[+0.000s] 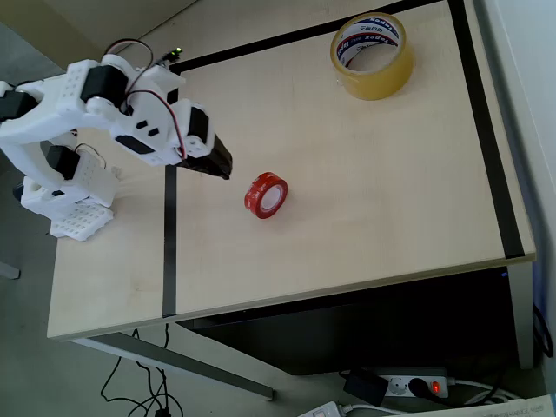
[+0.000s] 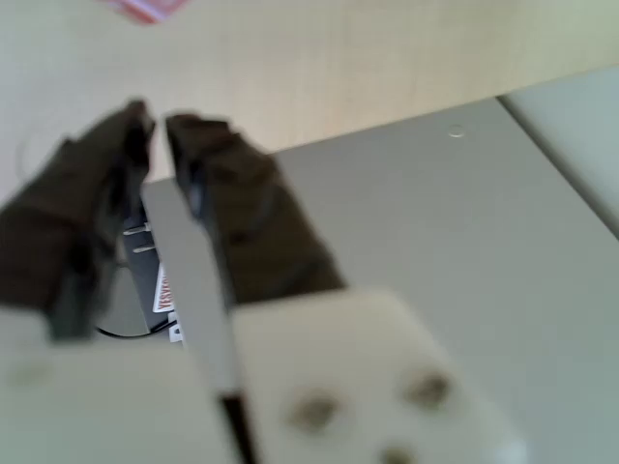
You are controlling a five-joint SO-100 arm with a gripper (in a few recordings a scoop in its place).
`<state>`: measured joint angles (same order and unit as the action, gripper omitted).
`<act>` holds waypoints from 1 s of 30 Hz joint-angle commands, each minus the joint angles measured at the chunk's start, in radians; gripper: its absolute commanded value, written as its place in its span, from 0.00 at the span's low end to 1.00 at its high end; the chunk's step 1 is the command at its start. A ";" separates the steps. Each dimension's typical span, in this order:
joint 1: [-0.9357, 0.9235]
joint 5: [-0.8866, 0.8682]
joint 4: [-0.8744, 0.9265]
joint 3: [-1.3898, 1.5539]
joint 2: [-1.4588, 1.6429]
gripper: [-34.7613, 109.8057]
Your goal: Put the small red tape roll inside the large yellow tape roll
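from the overhead view i see the small red tape roll (image 1: 266, 195) near the middle of the pale wooden table (image 1: 365, 200). it is not lying flat: it stands on its edge, or close to it, with its white core facing me and toward the lower right of the picture, so its axis runs roughly level with the tabletop rather than straight up. in the wrist view a blurred red-and-white sliver (image 2: 147, 9) shows at the top edge, which i take to be the same roll, too soft to read its pose.

the large yellow tape roll (image 1: 373, 56) rests flat near the top right of the table, its open hole pointing upward and its white core with red and blue lettering visible. the two rolls are well apart, the red one lower and to the left.

the white arm (image 1: 104, 113) reaches in from the left, and its dark gripper (image 1: 222, 167) points toward the red roll, near it but not touching. in the wrist view the gripper (image 2: 155, 124) has its two dark fingers (image 2: 232, 193) nearly together at the tips with just a narrow slit between them, and nothing is held. a black tape line (image 1: 169, 252) runs down the table beneath the arm.
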<state>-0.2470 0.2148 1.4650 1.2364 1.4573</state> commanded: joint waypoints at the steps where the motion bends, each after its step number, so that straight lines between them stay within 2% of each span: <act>1: -0.023 0.018 -0.058 -0.077 0.015 0.24; 14: -0.043 0.018 -0.259 -0.066 -0.115 0.24; 30: -0.015 0.009 -0.308 -0.061 -0.233 0.24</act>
<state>-0.2592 0.2148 1.1735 1.2364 1.1842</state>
